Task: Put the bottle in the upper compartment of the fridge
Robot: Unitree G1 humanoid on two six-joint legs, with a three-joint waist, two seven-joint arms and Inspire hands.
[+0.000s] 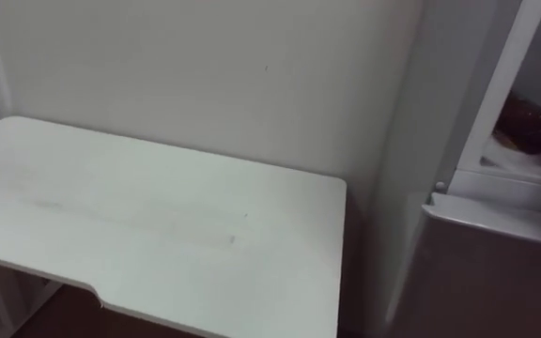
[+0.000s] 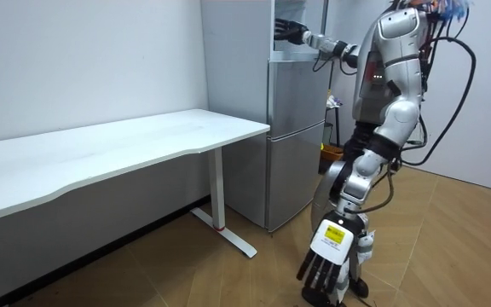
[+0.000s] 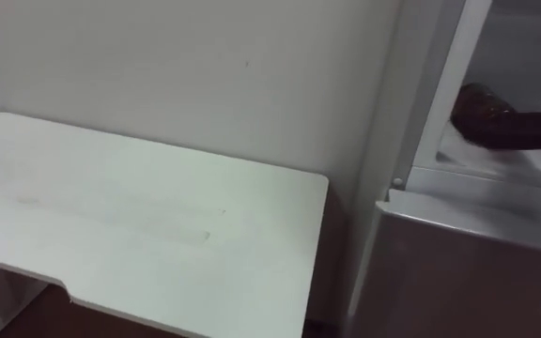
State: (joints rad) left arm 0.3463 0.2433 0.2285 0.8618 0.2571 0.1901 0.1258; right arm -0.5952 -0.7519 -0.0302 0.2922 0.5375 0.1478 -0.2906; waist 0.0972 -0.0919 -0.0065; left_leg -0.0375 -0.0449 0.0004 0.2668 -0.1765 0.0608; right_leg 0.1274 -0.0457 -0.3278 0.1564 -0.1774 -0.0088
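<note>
The robot stands at the fridge (image 2: 297,136), its right hand (image 3: 533,129) reaching into the upper compartment (image 3: 482,178). The dark bottle (image 3: 475,101) lies there at the hand's tip; the grip cannot be made out. The left hand (image 2: 322,269) hangs relaxed.

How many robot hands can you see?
2. The right hand reaches into the upper fridge; the left hand hangs low near the floor.

No legible text, numbers or signs on table (image 2: 143,141) or fridge (image 2: 292,128). White tag on back of left hand (image 2: 326,260): yellow patch, dark print, too small to read.
</note>
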